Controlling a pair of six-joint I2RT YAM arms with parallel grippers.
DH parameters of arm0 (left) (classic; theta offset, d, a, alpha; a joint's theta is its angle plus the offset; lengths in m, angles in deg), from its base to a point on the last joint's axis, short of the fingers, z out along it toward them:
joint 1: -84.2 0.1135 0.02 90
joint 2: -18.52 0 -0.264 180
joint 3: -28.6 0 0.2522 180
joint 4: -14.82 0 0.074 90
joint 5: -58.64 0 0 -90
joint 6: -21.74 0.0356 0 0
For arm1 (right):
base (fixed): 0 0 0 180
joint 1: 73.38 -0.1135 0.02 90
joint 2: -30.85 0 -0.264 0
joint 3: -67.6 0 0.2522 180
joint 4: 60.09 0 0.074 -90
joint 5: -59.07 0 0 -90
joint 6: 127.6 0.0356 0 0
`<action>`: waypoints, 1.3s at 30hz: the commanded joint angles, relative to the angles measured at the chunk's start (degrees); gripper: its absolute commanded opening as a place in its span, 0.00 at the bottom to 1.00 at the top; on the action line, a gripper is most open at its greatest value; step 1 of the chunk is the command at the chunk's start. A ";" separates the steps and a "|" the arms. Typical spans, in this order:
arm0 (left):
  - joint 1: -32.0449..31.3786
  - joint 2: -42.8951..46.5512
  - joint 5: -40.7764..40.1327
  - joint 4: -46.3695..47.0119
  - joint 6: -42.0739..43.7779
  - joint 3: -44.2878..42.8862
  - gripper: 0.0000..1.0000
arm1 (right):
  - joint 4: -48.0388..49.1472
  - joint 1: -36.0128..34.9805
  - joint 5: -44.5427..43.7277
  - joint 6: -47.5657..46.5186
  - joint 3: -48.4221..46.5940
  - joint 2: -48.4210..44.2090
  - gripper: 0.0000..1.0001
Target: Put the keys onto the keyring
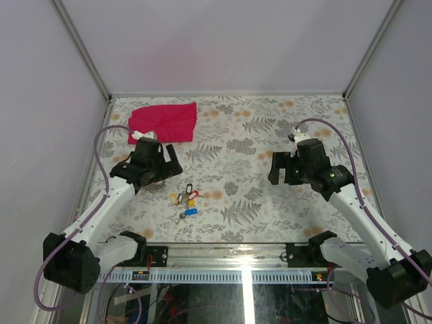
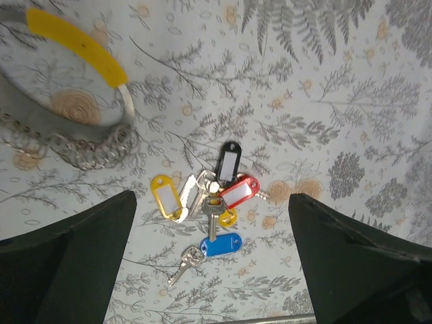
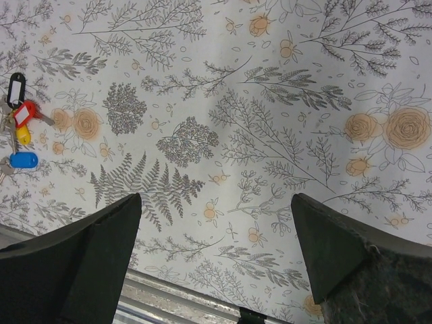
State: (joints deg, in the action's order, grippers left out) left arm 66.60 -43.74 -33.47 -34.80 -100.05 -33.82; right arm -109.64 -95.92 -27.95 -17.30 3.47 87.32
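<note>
The keys (image 1: 185,199) lie in a loose bunch on the floral table, left of centre. Their tags are black (image 2: 228,162), red (image 2: 237,191), yellow (image 2: 165,196) and blue (image 2: 221,245), and a bare small key (image 2: 182,263) lies beside the blue one. My left gripper (image 1: 162,162) hovers just up-left of them. It is open (image 2: 212,197), and the bunch shows between its fingers. Silvery chain links (image 2: 91,145), blurred at the upper left, look like the keyring's chain; a curved grey band with a yellow strip (image 2: 74,44) runs from them. My right gripper (image 1: 280,169) is open (image 3: 216,197) over bare cloth. The keys (image 3: 17,118) show at its view's left edge.
A red cloth (image 1: 164,121) lies at the back left, just behind the left gripper. A metal rail (image 1: 223,253) runs along the near table edge. Pale walls close in the table on the left, right and back.
</note>
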 commanded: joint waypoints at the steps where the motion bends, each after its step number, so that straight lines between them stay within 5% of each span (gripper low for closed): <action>1: -3.73 -0.75 -1.93 4.93 -4.53 2.62 1.00 | 2.23 0.32 3.12 -1.74 1.25 -1.43 0.99; 11: -6.19 -5.56 -10.84 5.31 -7.11 3.68 0.96 | 2.82 0.38 6.67 -1.49 4.11 -3.60 1.00; 26: 7.41 -27.44 -8.00 5.81 -4.54 -9.45 0.73 | 2.54 0.34 6.97 -1.72 5.76 -6.24 0.99; 39: 11.20 -32.55 -8.44 7.73 -5.31 -7.96 0.66 | 3.16 0.32 7.63 -2.23 6.68 -7.24 0.99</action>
State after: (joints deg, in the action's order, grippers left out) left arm 77.20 -74.51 -40.84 -30.38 -104.71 -41.78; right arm -108.94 -95.88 -22.13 -18.72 10.05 81.33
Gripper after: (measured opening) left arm 0.690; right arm 0.991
